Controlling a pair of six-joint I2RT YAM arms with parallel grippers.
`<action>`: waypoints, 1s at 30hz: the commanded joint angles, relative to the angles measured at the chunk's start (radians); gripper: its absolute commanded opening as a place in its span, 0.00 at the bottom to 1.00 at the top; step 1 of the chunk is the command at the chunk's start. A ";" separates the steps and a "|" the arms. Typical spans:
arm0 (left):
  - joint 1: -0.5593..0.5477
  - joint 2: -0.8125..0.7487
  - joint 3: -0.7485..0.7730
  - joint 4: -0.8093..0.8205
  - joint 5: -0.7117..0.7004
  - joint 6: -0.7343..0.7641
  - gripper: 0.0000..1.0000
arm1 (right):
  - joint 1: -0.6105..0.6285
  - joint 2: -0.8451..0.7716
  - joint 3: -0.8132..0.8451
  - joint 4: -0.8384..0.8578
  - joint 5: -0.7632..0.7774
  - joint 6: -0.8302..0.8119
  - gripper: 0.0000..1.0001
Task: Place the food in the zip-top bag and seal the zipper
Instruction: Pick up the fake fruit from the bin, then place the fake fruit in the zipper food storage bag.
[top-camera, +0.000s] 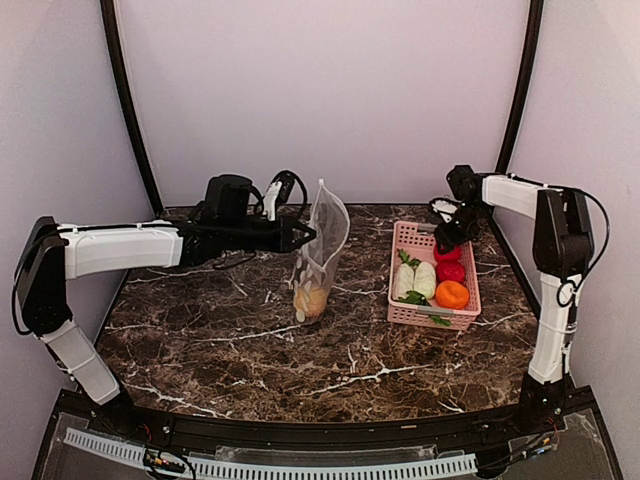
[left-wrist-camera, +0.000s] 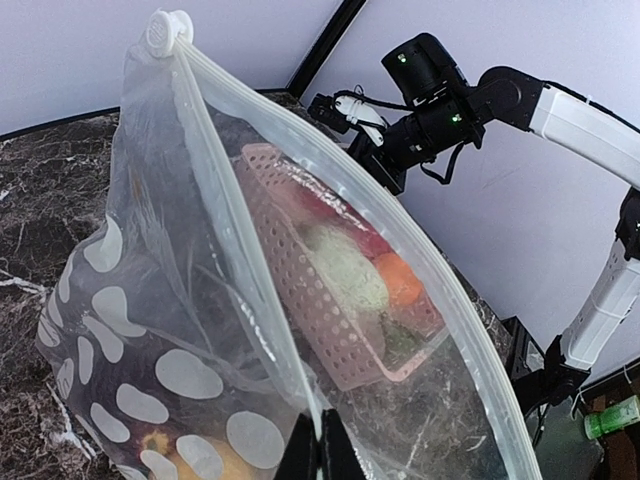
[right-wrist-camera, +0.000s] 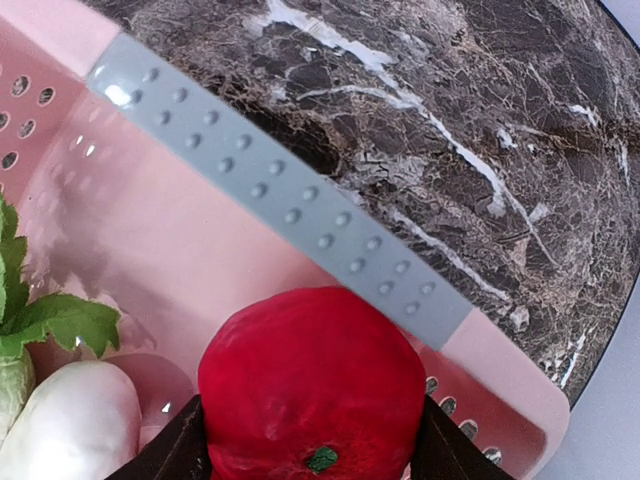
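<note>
Counter (top-camera: 250, 350), dark marble w/ white veins, carries everything. Left arm (top-camera: 120, 248) stretches in from the left side. Right arm (top-camera: 555, 240) stands at far right, wrist bent down over the basket's far end.

Zip-top bag (top-camera: 322, 245), clear w/ white dots, stands upright approx mid-counter. Its bottom rests on the counter, left of the basket and apart from it. Pink basket (top-camera: 405, 312) sits on the right side, slatted and perforated.

In the basket:
- two white radishes (top-camera: 415, 282) w/ green leaves, on the left
- orange piece (top-camera: 452, 294) at the near right corner
- other red ball (top-camera: 451, 272) lying loose just behind the orange piece

Yellowish piece (top-camera: 312, 300) lies at the bag's bottom.

Zipper (left-wrist-camera: 400, 230): its two strips are spread apart in the left wrist view, so the mouth is open.

Left fingers (left-wrist-camera: 322, 440) are together, pinching the bag's near mouth edge and holding the bag up. Right fingers (top-camera: 446, 240) are clamped on the red ball (right-wrist-camera: 312, 375), one finger each side, over the basket's far end. Can't tell whether that ball is clear of the basket floor.
</note>
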 joint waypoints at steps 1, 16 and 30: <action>-0.002 -0.003 0.018 -0.038 0.006 0.038 0.01 | -0.007 -0.130 -0.045 0.003 -0.063 -0.014 0.55; -0.004 0.018 0.034 -0.035 0.022 0.037 0.01 | 0.003 -0.476 -0.040 -0.014 -0.530 0.026 0.52; -0.003 -0.084 0.104 -0.153 0.052 0.183 0.01 | 0.267 -0.464 0.162 0.089 -0.829 0.093 0.51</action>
